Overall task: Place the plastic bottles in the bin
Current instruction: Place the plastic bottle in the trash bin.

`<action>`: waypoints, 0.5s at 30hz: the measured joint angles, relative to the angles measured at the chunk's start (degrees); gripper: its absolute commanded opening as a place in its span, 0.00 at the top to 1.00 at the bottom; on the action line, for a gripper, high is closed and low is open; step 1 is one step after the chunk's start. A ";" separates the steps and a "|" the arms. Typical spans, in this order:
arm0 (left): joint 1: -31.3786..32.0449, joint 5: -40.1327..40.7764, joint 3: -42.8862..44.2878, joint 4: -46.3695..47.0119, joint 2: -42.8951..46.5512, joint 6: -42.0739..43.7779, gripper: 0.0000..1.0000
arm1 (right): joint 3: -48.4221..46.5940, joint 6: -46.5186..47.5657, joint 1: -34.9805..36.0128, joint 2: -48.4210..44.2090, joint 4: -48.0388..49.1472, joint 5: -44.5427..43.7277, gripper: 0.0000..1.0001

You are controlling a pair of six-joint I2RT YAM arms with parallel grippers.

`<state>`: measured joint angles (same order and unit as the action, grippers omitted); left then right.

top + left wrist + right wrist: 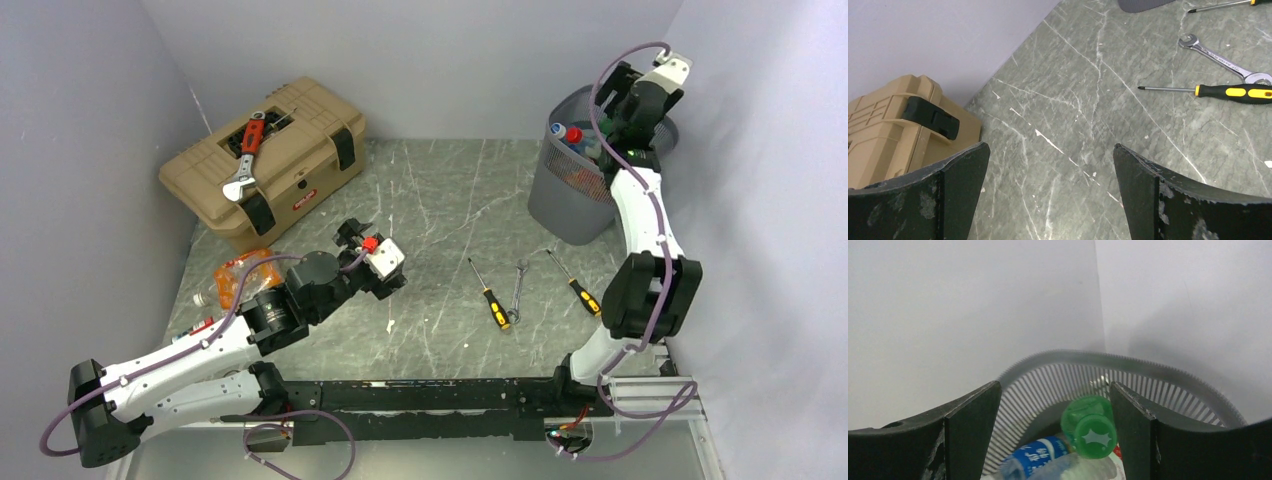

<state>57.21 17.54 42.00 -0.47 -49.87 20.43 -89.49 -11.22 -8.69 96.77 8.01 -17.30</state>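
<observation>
Right gripper (1054, 390) hangs open over the bin (1148, 370), holding nothing; a green-capped bottle (1090, 427) lies inside. Next, likely: fetch the orange bottle (240, 275), well apart from the bin.

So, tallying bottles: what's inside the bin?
A green-capped bottle, a blue-labelled one and a red cap show in the bin; whatever lies beneath is covered.

Robot test bench, workshop-dressed. Marbled grey table (440, 210) boxed by plain lilac walls (420, 60). Tan toolbox (290, 150), adjustable wrench (247, 160) atop it, screwdrivers (491, 297) to its right.
</observation>
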 measured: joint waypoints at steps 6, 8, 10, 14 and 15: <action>0.00 -0.33 0.00 -0.20 0.00 -0.13 0.01 | 0.00 -5.60 -0.02 -6.64 0.00 5.84 0.17; 0.00 -0.26 0.00 -0.17 0.00 -0.15 0.00 | 0.26 -7.78 0.00 -9.05 0.20 8.37 0.18; 0.00 -0.02 0.00 -0.09 0.00 -0.17 0.00 | 0.98 -9.79 0.50 -11.87 0.28 10.71 0.19; 0.00 1.68 0.00 0.46 0.00 -0.22 0.01 | 2.71 -11.87 4.81 -18.78 0.15 13.55 0.20; 0.00 2.43 0.00 0.59 -0.04 -0.26 0.01 | 3.78 -11.80 7.65 -20.90 0.22 13.49 0.21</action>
<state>57.21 19.97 42.00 0.12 -49.91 20.16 -85.71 -23.03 -1.04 75.88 8.23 -3.81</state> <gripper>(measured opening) 0.995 0.803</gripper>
